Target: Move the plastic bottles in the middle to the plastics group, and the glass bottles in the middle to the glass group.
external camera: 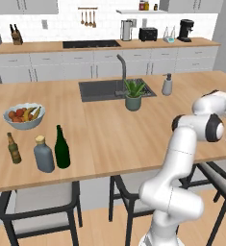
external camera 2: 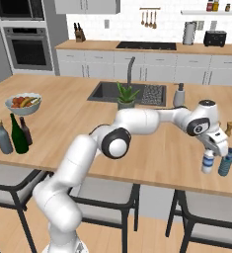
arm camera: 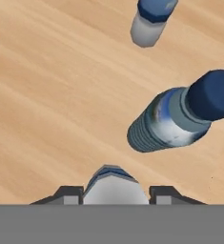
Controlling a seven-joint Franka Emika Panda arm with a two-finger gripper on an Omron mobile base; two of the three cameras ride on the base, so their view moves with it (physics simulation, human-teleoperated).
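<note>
Island counter (external camera: 109, 129): light wood, with a sink (external camera: 102, 90) set in its far side; stools below the near edge.

Gripper (external camera 2: 210, 157): at the right end of the counter, pointing down, its fingers clamped on the small water bottle (external camera 2: 208, 161) (white cap between the two tips in the hand view). The bottle is upright with its base at the counter surface; whether it touches the wood cannot be told.

Blue-capped bottle (external camera 2: 225, 162): just beside the water bottle, on its right in the right base view, apart from it. The hand view shows a white bottle with a blue label (arm camera: 150, 19) further off.

Squat grey-blue bottle (external camera: 43, 154), tan cap: upright near the front left of the counter.

Dark green wine bottle (external camera: 62, 147): upright, just beside the squat bottle on its right.

Brown beer bottle (external camera: 13, 148): upright, near the squat bottle on its left.

Fruit bowl (external camera: 24, 116): behind these three bottles.

Potted plant (external camera: 133, 94): at the near right corner of the sink.

Grey pump dispenser (external camera: 167, 85): right of the sink.
</note>
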